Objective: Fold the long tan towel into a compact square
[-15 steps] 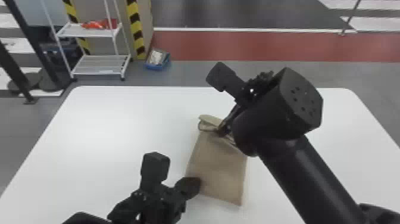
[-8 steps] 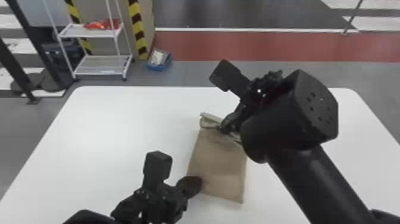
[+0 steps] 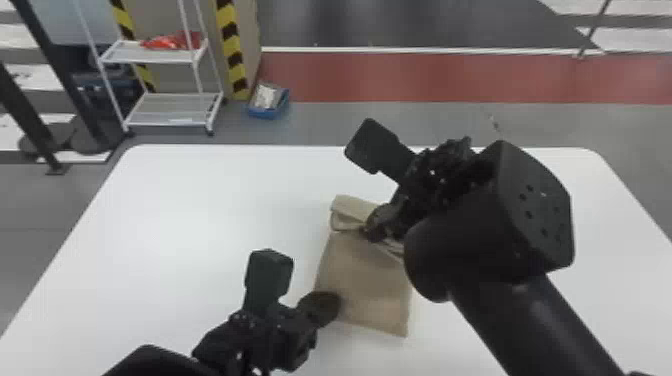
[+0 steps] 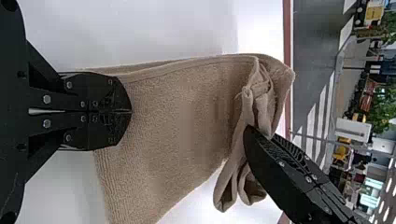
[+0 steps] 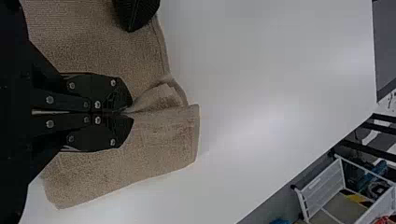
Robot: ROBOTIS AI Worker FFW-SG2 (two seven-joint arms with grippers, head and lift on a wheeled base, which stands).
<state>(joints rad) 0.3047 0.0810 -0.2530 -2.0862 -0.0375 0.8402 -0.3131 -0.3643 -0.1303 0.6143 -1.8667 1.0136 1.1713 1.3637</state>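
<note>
The tan towel (image 3: pixel 370 285) lies on the white table, its far end folded over in a loose, raised flap. At that flap is my right gripper (image 3: pixel 375 229); in the right wrist view the right gripper (image 5: pixel 130 112) is shut on a pinched layer of the towel (image 5: pixel 159 140). My left gripper (image 3: pixel 327 306) stays low at the towel's near left part. Seen from its own wrist, the left gripper (image 4: pixel 130 112) has its fingers together over the towel (image 4: pixel 177 126), with no cloth visible between them. The right gripper's tips also reach the bunched fold there.
The white table (image 3: pixel 175 210) extends around the towel on all sides. Beyond its far edge stand a white shelf rack (image 3: pixel 170 110) and a blue bin (image 3: pixel 269 102) on the floor. My right forearm (image 3: pixel 530 325) crosses the table's right part.
The right wrist and forearm have shifted rightward and somewhat nearer, while the right gripper's tips, still at the flap, have moved only slightly. The left gripper is almost unmoved.
</note>
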